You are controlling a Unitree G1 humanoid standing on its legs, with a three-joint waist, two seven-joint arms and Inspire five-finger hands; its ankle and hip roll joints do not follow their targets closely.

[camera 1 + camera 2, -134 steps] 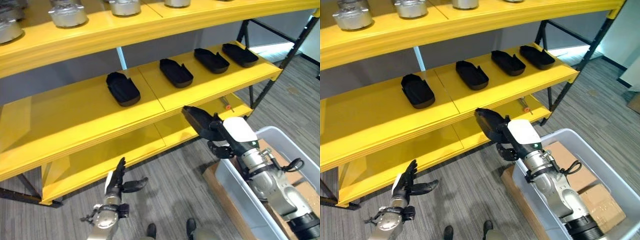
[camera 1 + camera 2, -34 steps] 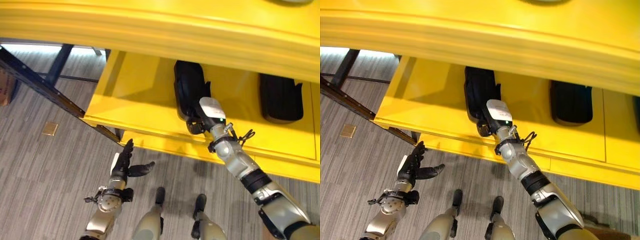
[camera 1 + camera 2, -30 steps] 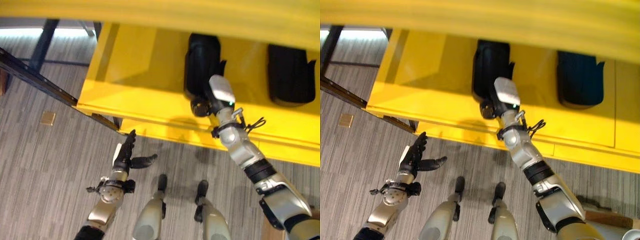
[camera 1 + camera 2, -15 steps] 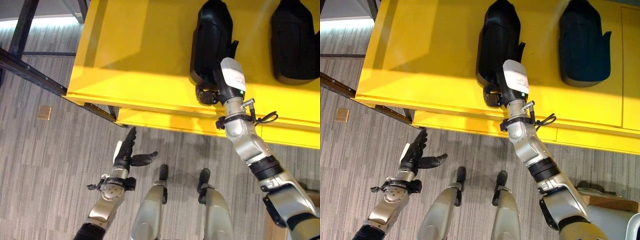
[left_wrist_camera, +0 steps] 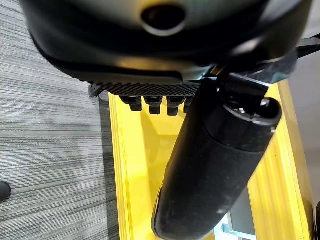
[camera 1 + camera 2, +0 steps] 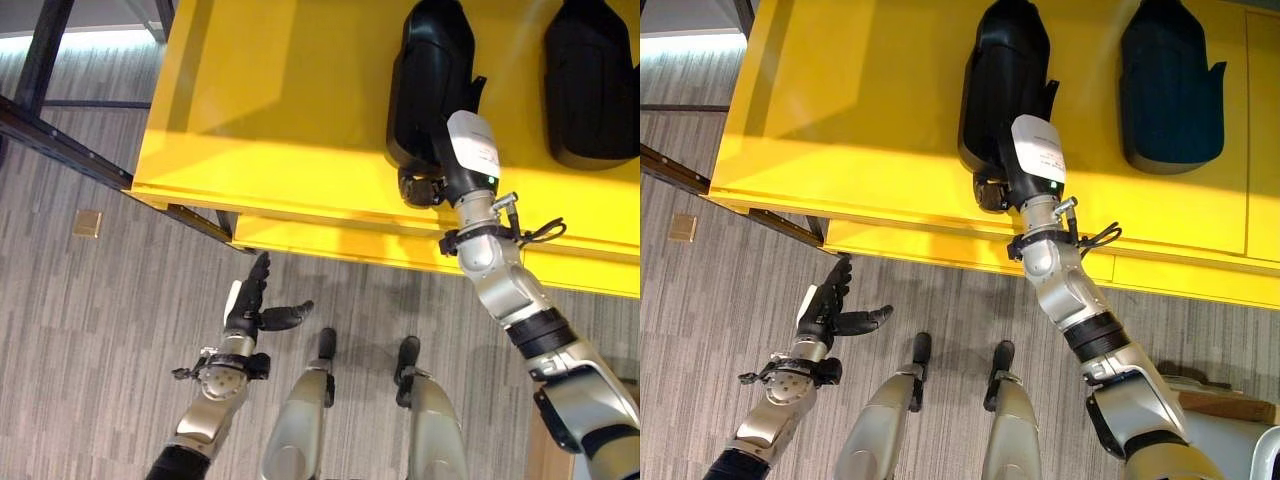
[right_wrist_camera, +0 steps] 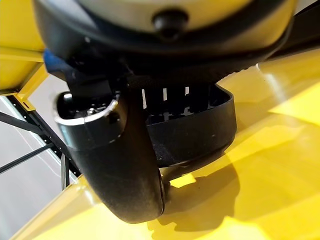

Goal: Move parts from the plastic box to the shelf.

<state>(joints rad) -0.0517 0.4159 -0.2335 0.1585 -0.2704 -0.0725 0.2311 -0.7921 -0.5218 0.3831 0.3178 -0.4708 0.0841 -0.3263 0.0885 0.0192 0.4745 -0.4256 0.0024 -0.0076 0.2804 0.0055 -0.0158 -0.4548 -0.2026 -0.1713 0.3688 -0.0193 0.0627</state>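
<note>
We've got the black moulded plastic part (image 6: 1002,85) just above the yellow shelf board (image 6: 860,110), beside a second black moulded part (image 6: 1168,85) already lying further along to the right. A few seconds back the right hand (image 6: 992,190) was carrying this part through the air near the bin; over the last second it has come to hover just above the board and barely shifted in the last half second.

Right hand is at the part's near end, and in the right wrist view the thumb and fingers are wrapped over the part's rim (image 7: 200,130), so the grip is not released yet.

Left hand (image 6: 250,310) hangs low over the grey carpet floor (image 6: 90,330), fingers straight, thumb out, holding nothing, unchanged.

Our read: placement is not done yet; what's left is lowering the part onto the board, letting go and backing out without dragging the part off the edge.
</note>
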